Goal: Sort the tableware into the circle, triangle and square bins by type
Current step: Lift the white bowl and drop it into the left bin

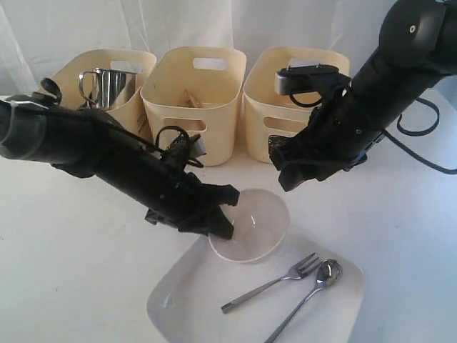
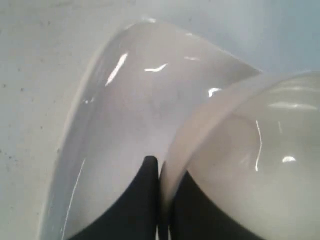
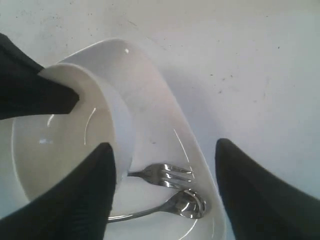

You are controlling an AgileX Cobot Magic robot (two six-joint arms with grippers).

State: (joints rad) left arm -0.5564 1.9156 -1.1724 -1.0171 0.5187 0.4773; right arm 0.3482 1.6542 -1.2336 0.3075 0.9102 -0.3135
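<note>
The left gripper pinches the rim of the pale plastic bowl, tilted over the white plate, while the right gripper hovers above, jaws apart.

I record a white table with a matte surface and faint dark specks. Three cream bins stand directly on it along the far side, upright in a row and close beside one another: left bin, middle bin, right bin. Nearer the camera a large white rounded-square plate lies flat, apart from the bins. Its near edge runs out of the exterior view.
</note>
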